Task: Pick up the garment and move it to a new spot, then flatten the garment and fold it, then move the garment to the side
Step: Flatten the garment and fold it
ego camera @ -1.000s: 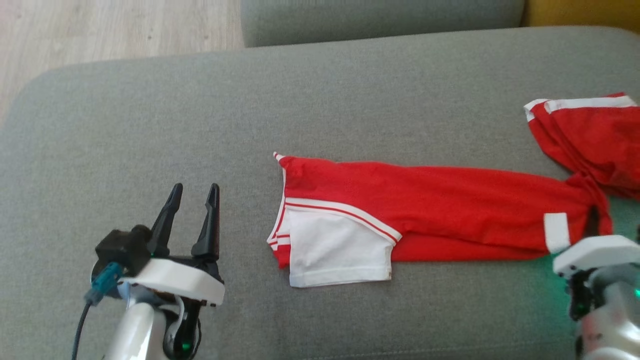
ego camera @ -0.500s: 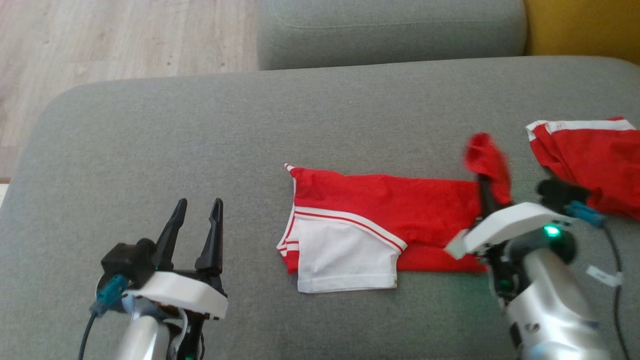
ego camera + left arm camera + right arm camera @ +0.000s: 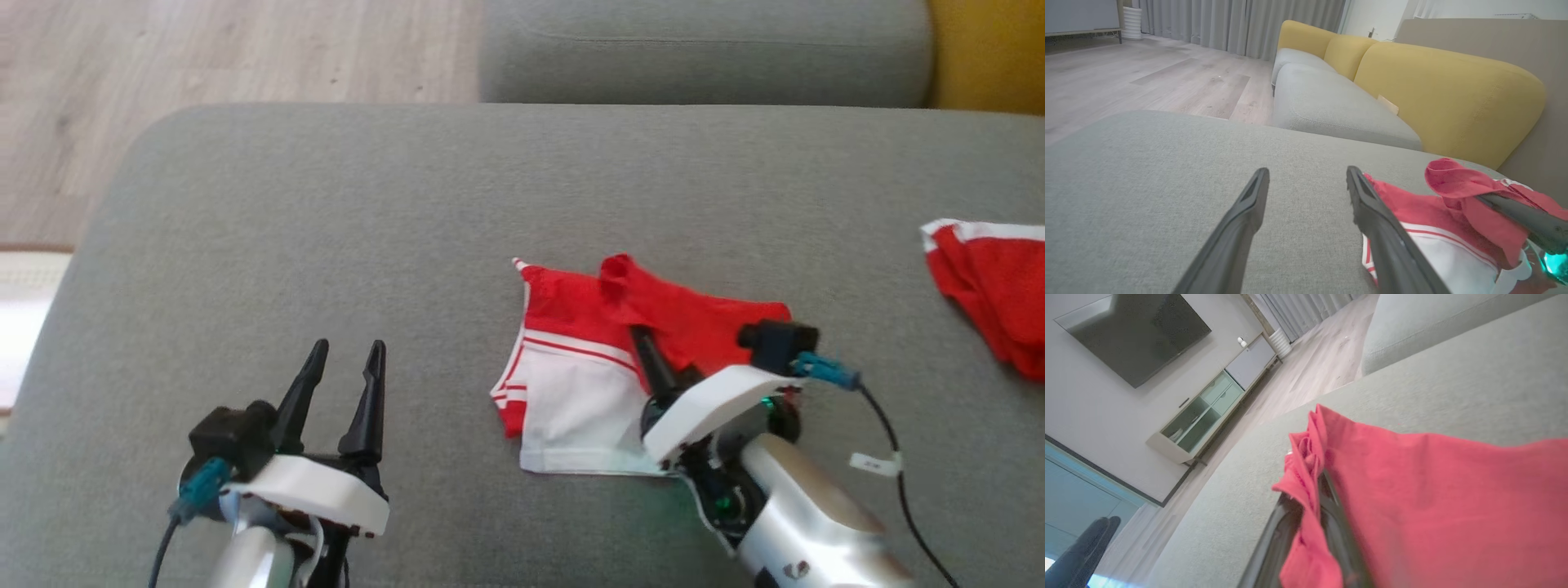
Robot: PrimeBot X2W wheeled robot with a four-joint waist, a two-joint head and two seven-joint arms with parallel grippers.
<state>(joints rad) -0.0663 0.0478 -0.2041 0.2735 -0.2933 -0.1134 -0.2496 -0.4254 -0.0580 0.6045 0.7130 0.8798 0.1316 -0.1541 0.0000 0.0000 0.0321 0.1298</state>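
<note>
- Head view, centre right: garment [image 3: 571, 392], red with a white panel and red-and-white trim, lying on the grey sofa cushion [image 3: 326, 229], right part doubled back over itself.
- Same view: right gripper [image 3: 641, 343] reaching in from lower right, fingers pressed together on a bunched red fold, lifted just above the rest of the cloth.
- Lower left of head view: left gripper [image 3: 349, 347], fingers spread, holding nothing, over bare cushion and well apart from the garment.
- Right edge of head view: second red piece [image 3: 992, 286] with white trim, lying apart from the garment; wooden floor [image 3: 204, 49] at upper left.
- Left wrist view adds a side-on look: spread fingers in the foreground, garment at lower right, red fold draped over a dark finger [image 3: 1523, 212] of the right gripper. Yellow sofa back [image 3: 1445, 94] across upper right, curtains [image 3: 1229, 20] along the top.
- Right wrist view adds the pinch up close: red cloth trapped between the two dark fingers at bottom centre, the rest spreading right over the cushion. Wall-hung screen [image 3: 1135, 330] at upper left, low cabinet [image 3: 1208, 412] beneath it.
</note>
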